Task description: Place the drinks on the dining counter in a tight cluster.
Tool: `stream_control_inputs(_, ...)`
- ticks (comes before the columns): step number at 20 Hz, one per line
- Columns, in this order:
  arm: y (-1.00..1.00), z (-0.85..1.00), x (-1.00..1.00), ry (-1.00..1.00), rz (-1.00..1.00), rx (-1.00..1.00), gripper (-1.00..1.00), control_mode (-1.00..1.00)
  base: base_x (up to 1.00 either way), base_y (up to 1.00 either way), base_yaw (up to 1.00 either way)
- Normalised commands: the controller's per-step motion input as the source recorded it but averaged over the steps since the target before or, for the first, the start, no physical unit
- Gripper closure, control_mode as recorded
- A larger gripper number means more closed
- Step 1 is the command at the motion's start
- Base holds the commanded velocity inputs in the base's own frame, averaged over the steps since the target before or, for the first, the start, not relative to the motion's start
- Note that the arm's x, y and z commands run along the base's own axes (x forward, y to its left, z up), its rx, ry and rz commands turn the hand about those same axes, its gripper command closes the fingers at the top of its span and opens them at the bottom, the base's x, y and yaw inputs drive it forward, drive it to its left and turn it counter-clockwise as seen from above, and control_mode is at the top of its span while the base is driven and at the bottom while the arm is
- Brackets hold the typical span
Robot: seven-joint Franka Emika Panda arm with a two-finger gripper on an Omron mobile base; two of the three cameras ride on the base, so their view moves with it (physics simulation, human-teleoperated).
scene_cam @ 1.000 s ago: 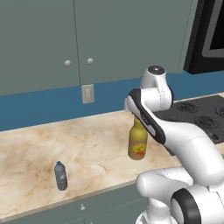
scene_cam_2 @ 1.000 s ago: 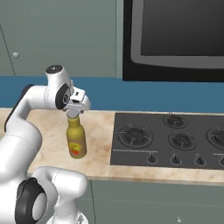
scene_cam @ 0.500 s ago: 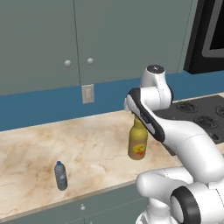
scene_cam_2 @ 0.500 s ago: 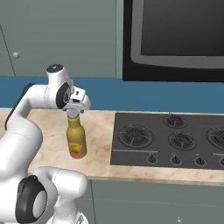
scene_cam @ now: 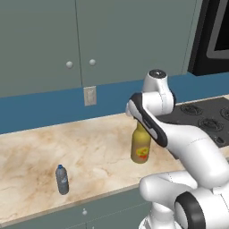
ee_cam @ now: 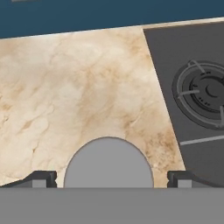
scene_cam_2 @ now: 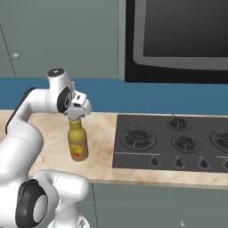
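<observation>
The amber bottle (scene_cam: 141, 150) (scene_cam_2: 77, 143) with a yellow-red label stands upright on a beige wall counter (scene_cam: 89, 147), left of the cooktop. My gripper (scene_cam_2: 75, 116) (ee_cam: 111, 178) hangs straight over it, open. One fingertip (ee_cam: 41, 178) stands on each side of the grey cap (ee_cam: 108, 162), clear of it. A small greyish water bottle (scene_cam: 62, 180) stands upright near the counter's front edge, well to the left of the amber one. The dining counter is out of view.
A black cooktop (scene_cam_2: 178, 142) with burners and front knobs lies just right of the amber bottle. Behind the counter are a blue backsplash (scene_cam: 44, 109) with a wall socket (scene_cam: 90, 95) and grey-green cabinets above. A black appliance (scene_cam_2: 178, 40) hangs over the cooktop.
The hand has sunk slightly over the amber bottle's cap, still open. Both bottles stand where they were.
</observation>
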Motion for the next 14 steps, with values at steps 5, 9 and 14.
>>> stream_control_inputs(5,0.12,-0.20,0.03,0.00,0.00,0.00,-1.00,-1.00,0.00,0.00,0.00)
stream_control_inputs(9,0.04,-0.08,0.01,0.00,0.00,0.00,-1.00,-1.00,0.00,0.00,0.00)
stream_control_inputs(14,0.00,-0.04,0.00,0.00,-0.03,0.00,-1.00,-1.00,0.00,0.00,0.00)
